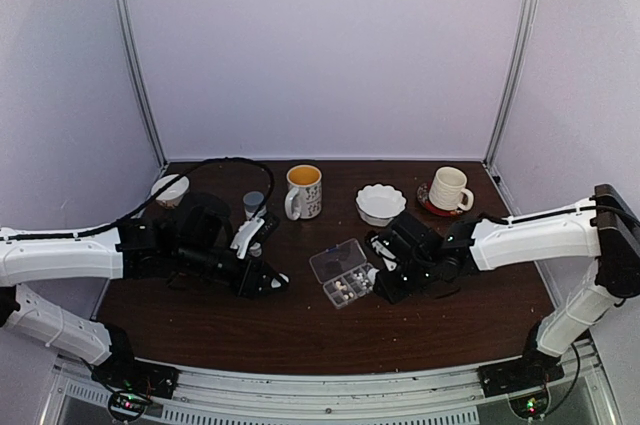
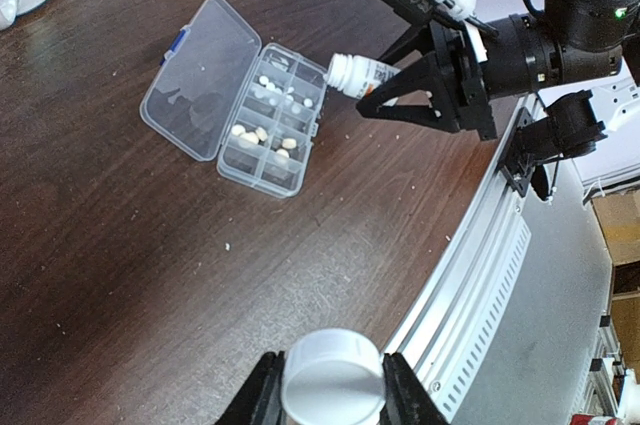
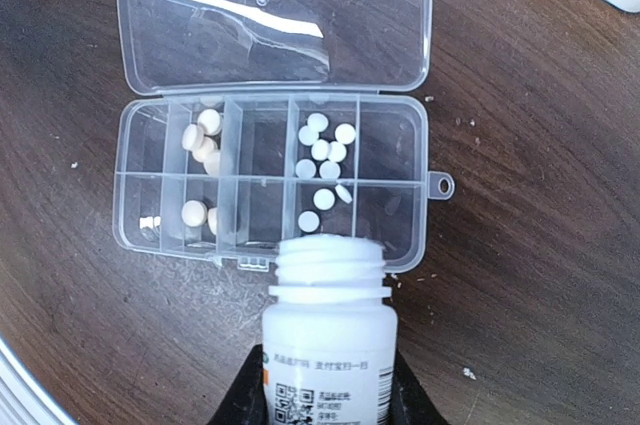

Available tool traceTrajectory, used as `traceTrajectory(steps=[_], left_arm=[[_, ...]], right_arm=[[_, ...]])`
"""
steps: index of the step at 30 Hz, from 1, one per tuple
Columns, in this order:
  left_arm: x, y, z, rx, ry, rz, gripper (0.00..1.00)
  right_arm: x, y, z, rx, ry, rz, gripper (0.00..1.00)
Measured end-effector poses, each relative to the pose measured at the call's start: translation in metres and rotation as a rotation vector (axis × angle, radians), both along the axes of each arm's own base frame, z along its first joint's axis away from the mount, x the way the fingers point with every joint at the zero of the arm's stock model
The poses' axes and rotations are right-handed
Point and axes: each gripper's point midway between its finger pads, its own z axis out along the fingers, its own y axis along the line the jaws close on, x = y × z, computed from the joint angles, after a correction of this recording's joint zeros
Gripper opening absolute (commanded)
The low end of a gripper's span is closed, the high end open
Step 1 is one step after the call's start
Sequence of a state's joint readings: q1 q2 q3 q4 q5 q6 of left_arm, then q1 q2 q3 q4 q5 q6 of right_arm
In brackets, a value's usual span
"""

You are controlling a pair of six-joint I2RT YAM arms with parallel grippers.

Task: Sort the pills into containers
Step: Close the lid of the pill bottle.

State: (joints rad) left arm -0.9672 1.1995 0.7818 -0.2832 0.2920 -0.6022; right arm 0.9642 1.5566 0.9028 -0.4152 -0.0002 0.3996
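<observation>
**Clear plastic pill box (image 3: 258, 143) open beneath a tipped white bottle (image 3: 328, 320)**

It lies on the bench (image 3: 520, 245), with pills (image 3: 322, 150) in several compartments. The right hand (image 3: 325, 400) is clenched round the white bottle's body, mouth at the box's near edge. The left hand (image 2: 330, 407) grips a white cap (image 2: 332, 370). The pills look light, hard and quick to roll, so they are better poured than pinched. The thin box would likely slide if nudged.
</observation>
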Motion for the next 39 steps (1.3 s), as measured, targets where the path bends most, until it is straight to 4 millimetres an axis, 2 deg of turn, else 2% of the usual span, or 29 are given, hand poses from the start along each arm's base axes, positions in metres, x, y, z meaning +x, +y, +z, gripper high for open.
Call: traceTrajectory(steps=[12, 17, 28, 36, 39], left_arm=[[0.000, 0.000, 0.000, 0.000, 0.000, 0.000, 0.00], [0.000, -0.001, 0.001, -0.001, 0.001, -0.001, 0.00], [0.001, -0.017, 0.031, -0.074, 0.005, -0.031, 0.00], [0.001, -0.028, 0.056, -0.135, 0.013, -0.051, 0.00], [0.000, -0.029, 0.059, -0.145, 0.021, -0.051, 0.00]], right_arm=[[0.002, 0.002, 0.000, 0.110, -0.103, 0.032, 0.00], [0.001, 0.002, 0.014, 0.196, -0.187, 0.056, 0.00], [-0.007, 0.000, 0.101, 0.508, -0.465, 0.119, 0.00], [-0.025, 0.002, 0.187, 0.736, -0.708, 0.248, 0.02], [-0.032, -0.001, 0.203, 0.791, -0.782, 0.274, 0.02]])
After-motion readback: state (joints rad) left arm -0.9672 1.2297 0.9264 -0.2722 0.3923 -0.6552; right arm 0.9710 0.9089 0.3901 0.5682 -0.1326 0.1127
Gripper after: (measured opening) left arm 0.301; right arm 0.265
